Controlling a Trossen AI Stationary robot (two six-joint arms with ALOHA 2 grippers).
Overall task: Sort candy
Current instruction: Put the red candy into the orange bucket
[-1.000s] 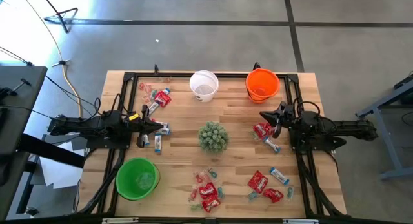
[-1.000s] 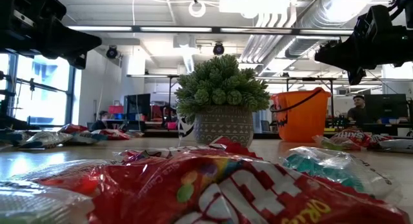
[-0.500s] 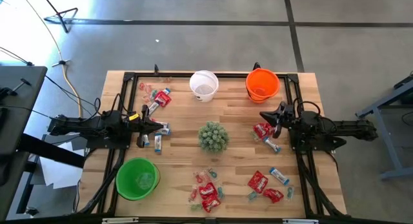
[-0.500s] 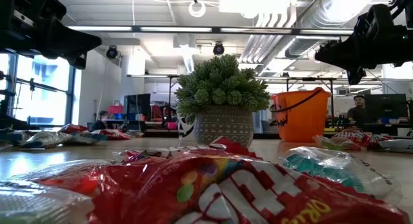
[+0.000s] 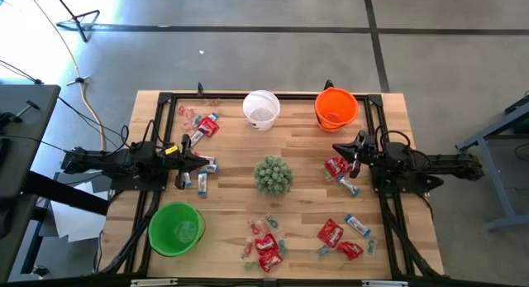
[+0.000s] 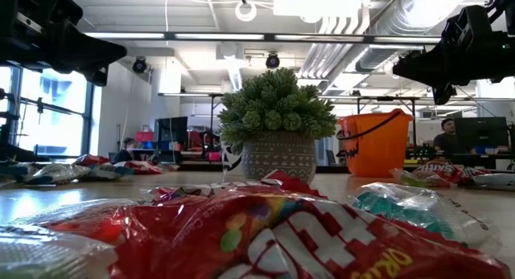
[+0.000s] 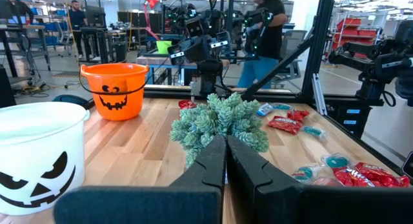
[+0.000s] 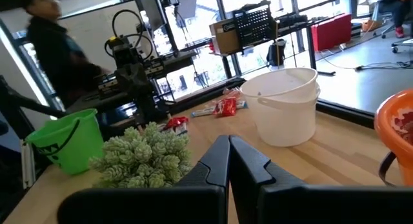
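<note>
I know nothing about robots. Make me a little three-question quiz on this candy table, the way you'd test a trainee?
1. True or false: the orange bucket already holds some candy.
2. What stands at the table's middle? A) the white bucket B) the spiky green plant C) the green bucket
3. Fill in: both the left gripper and the right gripper have their fingers ____.

Key
1. True: red pieces show inside it in the right wrist view.
2. B
3. shut, holding nothing
</note>
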